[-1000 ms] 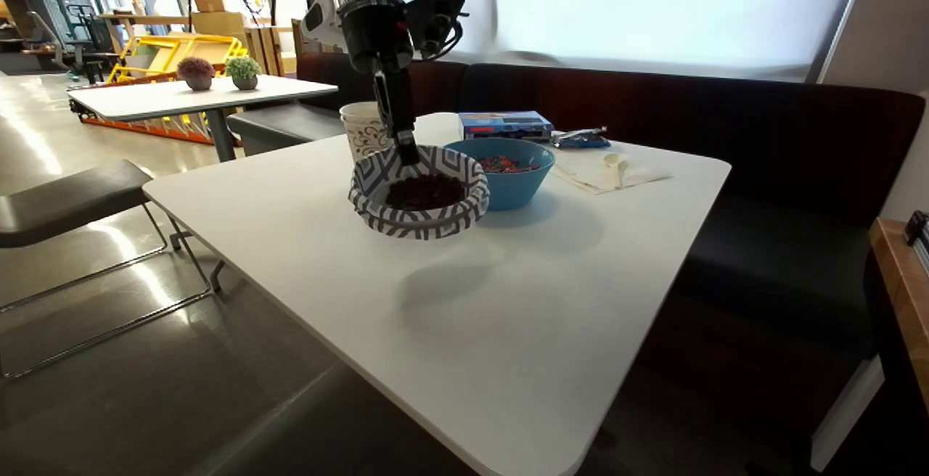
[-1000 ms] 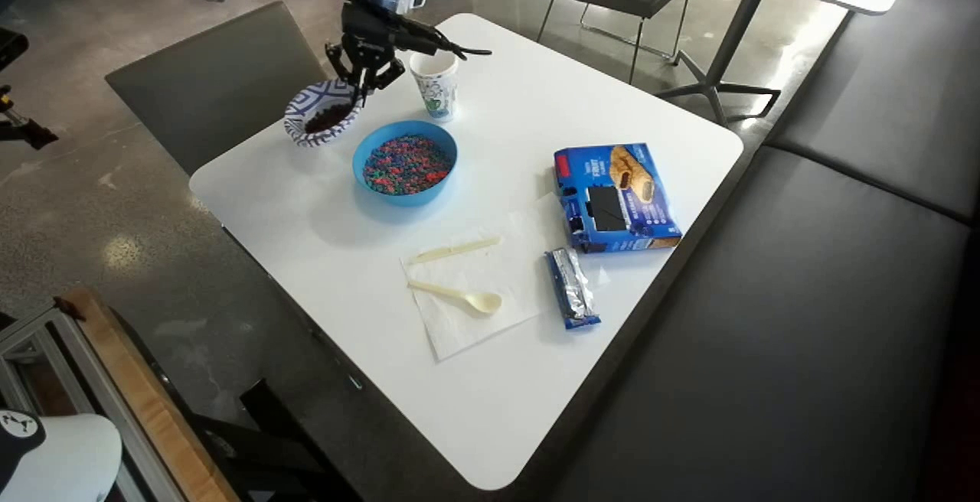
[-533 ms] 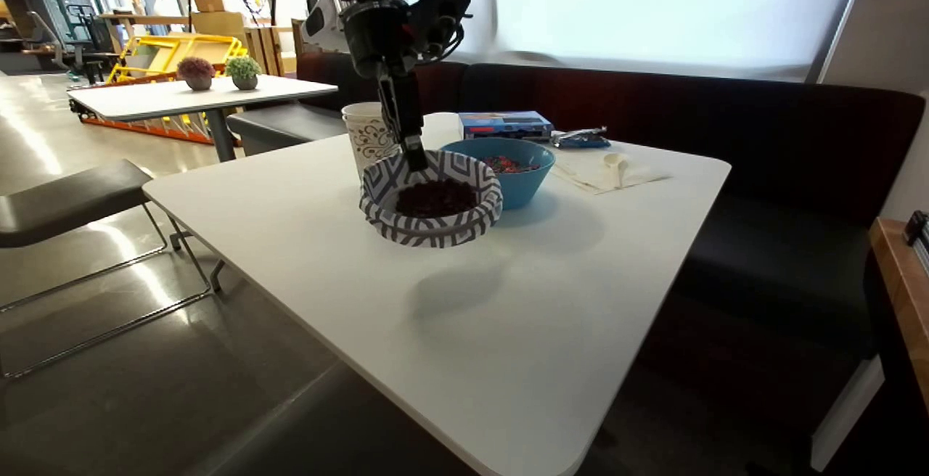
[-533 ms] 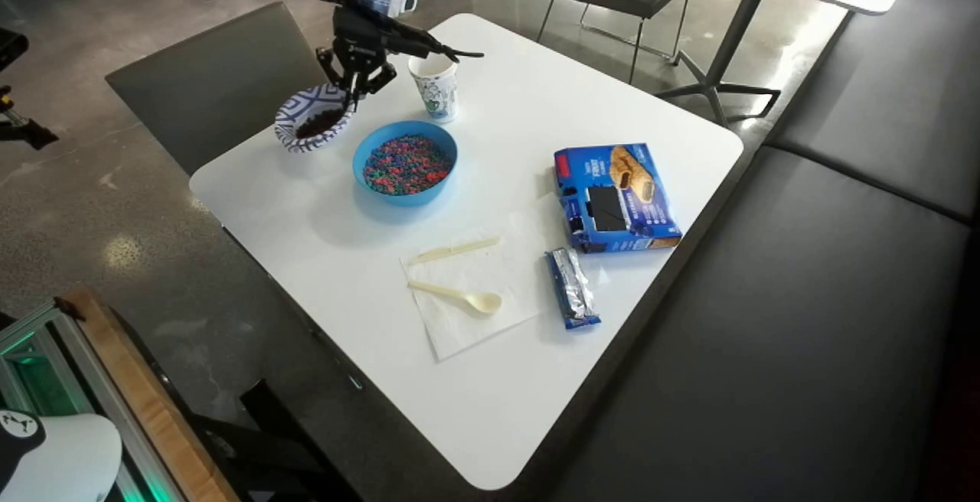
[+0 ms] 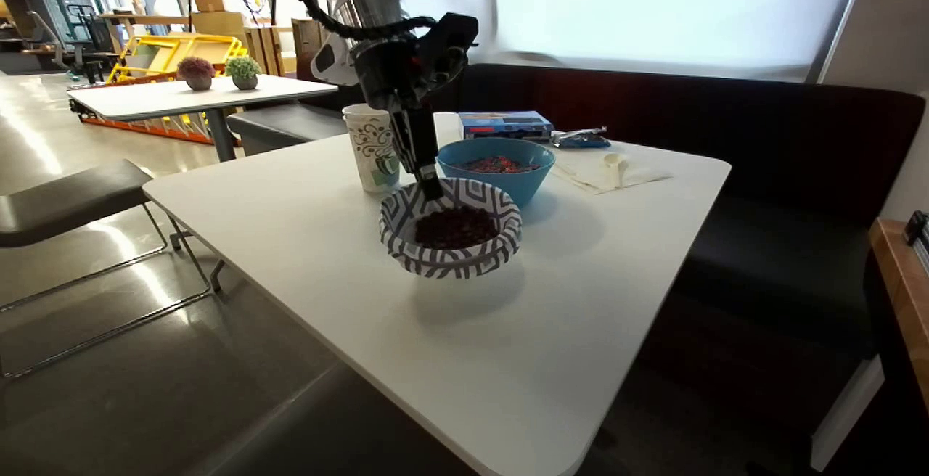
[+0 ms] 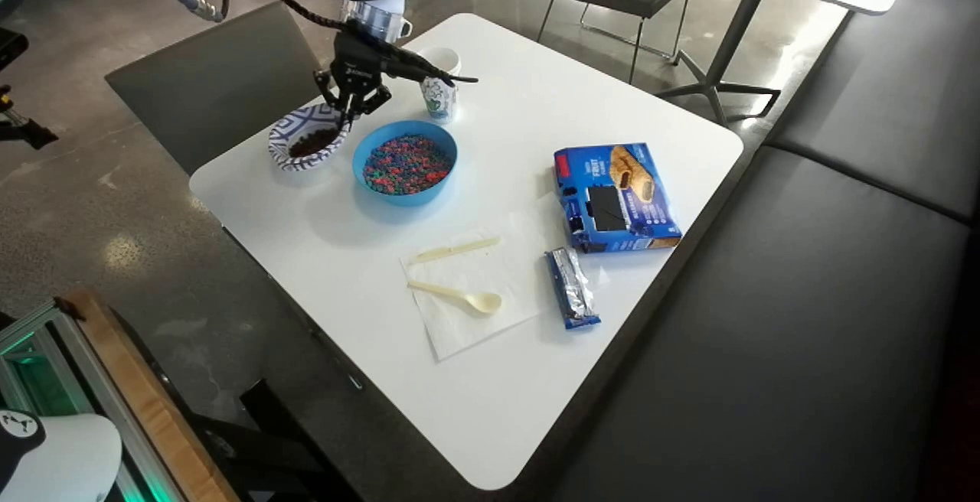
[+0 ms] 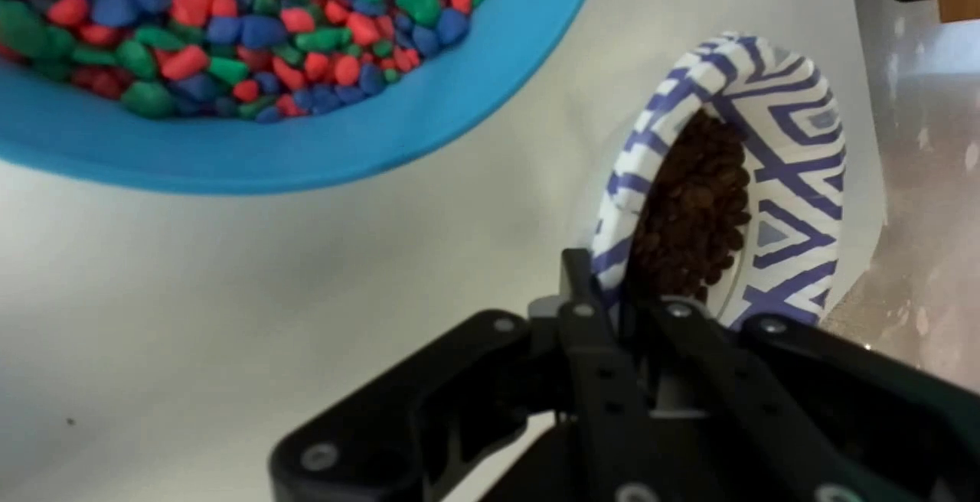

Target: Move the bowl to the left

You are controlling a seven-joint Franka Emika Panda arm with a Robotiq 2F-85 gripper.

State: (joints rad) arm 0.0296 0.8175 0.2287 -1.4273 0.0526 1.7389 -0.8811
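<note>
The bowl, white with a dark zigzag pattern and small dark brown bits inside, shows in both exterior views [image 5: 450, 262] [image 6: 285, 133]. It hangs a little above the table, with its shadow just below it. My gripper [image 5: 428, 182] is shut on its rim, also in an exterior view [image 6: 347, 118]. In the wrist view, the bowl [image 7: 796, 219] is at the right, and the gripper fingers [image 7: 605, 280] pinch its near rim, one finger outside and one inside. The inner fingertip is partly hidden against the dark contents.
A blue bowl [image 6: 406, 197] of coloured pebbles stands close beside the held bowl. A patterned paper cup [image 5: 371, 149] stands behind the gripper. A napkin [image 6: 459, 334] with a spoon [image 6: 482, 302] and knife [image 6: 455, 249], a foil-wrapped bar [image 6: 573, 288] and a blue box [image 6: 616, 196] lie farther along the table [image 5: 508, 382].
The gripper and the held bowl have moved down towards the table and a little sideways, away from the cup and blue bowl. The bowl's shadow is now closer to it.
</note>
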